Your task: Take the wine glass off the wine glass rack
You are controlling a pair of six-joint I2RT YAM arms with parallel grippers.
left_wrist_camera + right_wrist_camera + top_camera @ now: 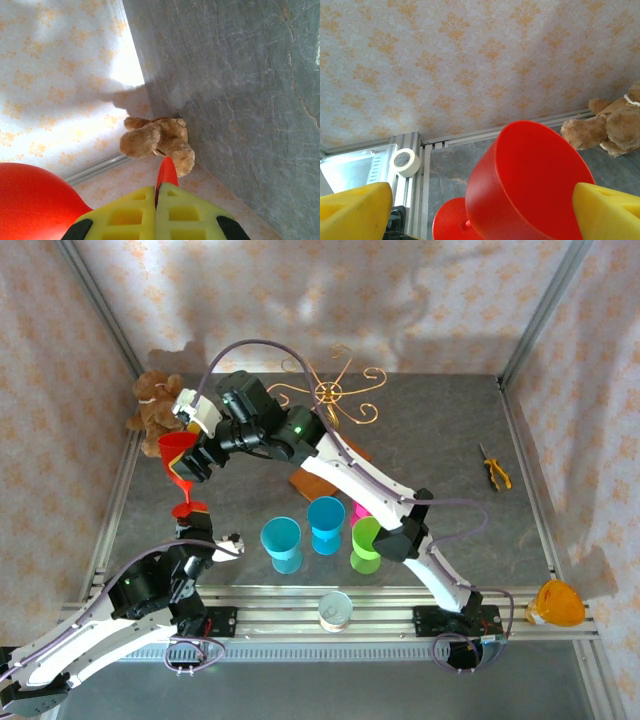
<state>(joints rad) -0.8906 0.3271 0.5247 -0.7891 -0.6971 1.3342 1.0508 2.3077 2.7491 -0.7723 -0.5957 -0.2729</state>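
The red wine glass (180,455) hangs tilted in the air at the left, away from the gold wine glass rack (330,392) at the back. My left gripper (196,527) (156,192) is shut on the thin edge of the glass's foot (167,172), with the bowl (30,200) at the lower left of the left wrist view. My right gripper (197,452) (482,210) is open. Its yellow fingers (355,212) stand wide on either side of the bowl (530,185) with a gap on the left side.
A teddy bear (155,400) sits by the left wall. Two blue cups (281,543), a green cup (366,543) and a pink one (360,510) stand near the front. A tape roll (335,610) lies on the rail, with pliers (494,468) at the right.
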